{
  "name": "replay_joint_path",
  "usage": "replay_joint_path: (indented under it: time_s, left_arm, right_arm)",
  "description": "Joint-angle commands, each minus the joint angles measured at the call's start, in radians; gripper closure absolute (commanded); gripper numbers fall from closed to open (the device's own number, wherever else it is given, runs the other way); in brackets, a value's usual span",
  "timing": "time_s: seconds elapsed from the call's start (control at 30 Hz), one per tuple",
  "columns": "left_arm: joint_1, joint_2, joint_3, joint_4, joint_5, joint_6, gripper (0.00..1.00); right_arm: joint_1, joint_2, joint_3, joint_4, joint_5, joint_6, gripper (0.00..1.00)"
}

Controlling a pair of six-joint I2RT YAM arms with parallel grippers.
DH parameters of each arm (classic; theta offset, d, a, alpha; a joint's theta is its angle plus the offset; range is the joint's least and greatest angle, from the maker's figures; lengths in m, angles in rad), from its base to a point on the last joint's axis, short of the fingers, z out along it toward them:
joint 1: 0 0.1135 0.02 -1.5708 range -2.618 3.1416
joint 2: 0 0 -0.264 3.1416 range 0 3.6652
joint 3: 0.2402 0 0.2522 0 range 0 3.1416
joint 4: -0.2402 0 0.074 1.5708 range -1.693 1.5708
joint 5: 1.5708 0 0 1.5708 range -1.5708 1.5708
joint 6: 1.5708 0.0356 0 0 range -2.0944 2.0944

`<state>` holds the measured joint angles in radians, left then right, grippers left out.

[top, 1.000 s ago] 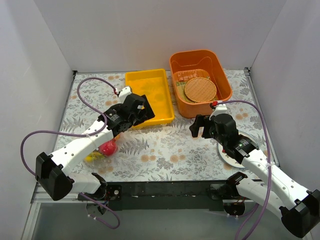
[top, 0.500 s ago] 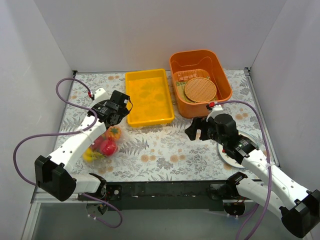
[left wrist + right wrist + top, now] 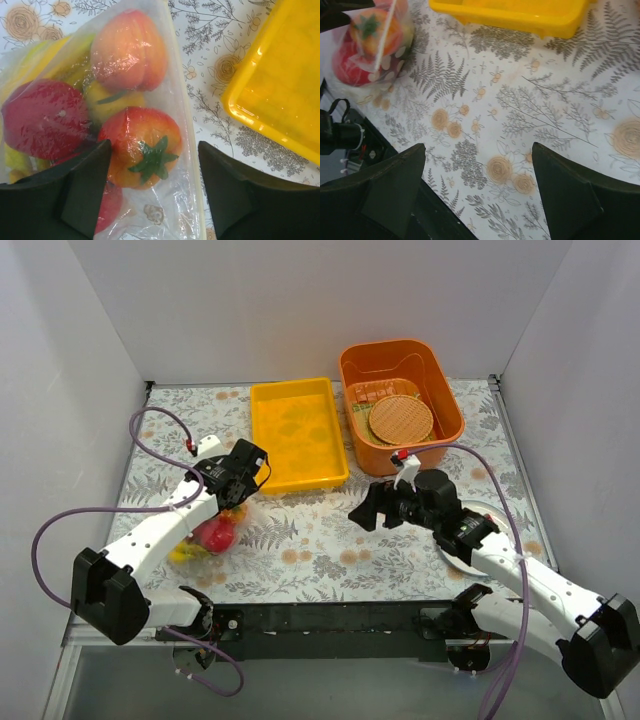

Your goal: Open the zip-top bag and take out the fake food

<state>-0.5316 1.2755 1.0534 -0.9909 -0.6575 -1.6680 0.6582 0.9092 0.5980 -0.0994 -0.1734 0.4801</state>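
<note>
1. The table [image 3: 330, 540], covered with a flower-printed cloth, is seen under both pairs of fingers; only bare cloth lies between the right fingers [image 3: 395, 190].
2. The orange bin [image 3: 440, 370] is set well beyond the right fingers, at the far edge of the table.
3. The yellow tray [image 3: 296, 435] is placed just beyond and to one side of the left fingers [image 3: 85, 185]; in the left wrist view its corner [image 3: 280, 85] is found past the finger on the picture's right. It is also seen ahead of the right fingers [image 3: 520, 10].
4. The zip-top bag [image 3: 182, 165] is laid flat on the cloth under the left fingers, its pale edge strip running down between them. It is shut, with its contents inside. From the right fingers it is well apart, off to the far left [image 3: 385, 60].
5. The left gripper [image 3: 154, 150] is held over the bag with its fingers spread wide apart; whether the plastic is touched cannot be told.
6. The right gripper [image 3: 477, 150] is held above the cloth with its fingers likewise spread apart and nothing gripped.
7. A white plate [image 3: 455, 553] is partly hidden under the right arm, behind its fingers.
8. A round woven disc [image 3: 401, 419] is kept in the bin.
9. The fake food is enclosed in the bag: a tomato [image 3: 142, 147] between the left fingers, a peach [image 3: 130, 50] beyond them, a red piece [image 3: 42, 120] beside the left-hand finger.
</note>
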Motion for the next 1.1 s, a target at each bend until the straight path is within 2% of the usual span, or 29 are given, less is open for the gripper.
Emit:
replay_joint_path:
  time_s: [0.0,0.1,0.17,0.2,0.27,0.4,0.6,0.77,0.93,1.0,1.07]
  left_arm:
    - [-0.053,-0.025,-0.030,0.008,0.002,-0.025,0.39]
    - [-0.125,-0.033,-0.039,0.014,0.019,-0.047,0.51]
    - [-0.160,-0.034,-0.049,0.009,0.044,-0.074,0.56]
    - [-0.169,-0.038,-0.053,0.009,0.056,-0.084,0.64]
    - [-0.206,-0.054,-0.065,0.002,0.087,-0.108,0.72]
    - [-0.235,-0.106,-0.114,-0.020,0.151,-0.160,0.77]
    - [-0.246,-0.221,-0.145,-0.087,0.197,-0.188,0.78]
    - [-0.246,-0.260,-0.084,-0.138,0.176,-0.197,0.73]
    - [-0.242,-0.236,0.003,-0.179,0.052,-0.179,0.60]
    - [-0.220,-0.214,0.066,-0.196,0.015,-0.159,0.58]
    - [-0.191,-0.188,0.108,-0.186,-0.017,-0.100,0.58]
  right_arm:
    - [0.064,0.083,0.038,0.184,-0.110,0.060,0.07]
    - [0.115,0.169,0.097,0.214,-0.113,0.069,0.08]
    - [0.148,0.221,0.128,0.242,-0.115,0.075,0.09]
    - [0.159,0.238,0.135,0.250,-0.113,0.078,0.09]
    - [0.184,0.284,0.144,0.282,-0.112,0.084,0.09]
    - [0.210,0.390,0.152,0.355,-0.132,0.112,0.11]
    - [0.242,0.577,0.212,0.521,-0.199,0.179,0.18]
    - [0.291,0.692,0.327,0.560,-0.198,0.209,0.22]
    - [0.326,0.807,0.445,0.566,-0.189,0.253,0.26]
    - [0.339,0.862,0.479,0.552,-0.195,0.256,0.35]
    - [0.348,0.875,0.482,0.553,-0.169,0.268,0.38]
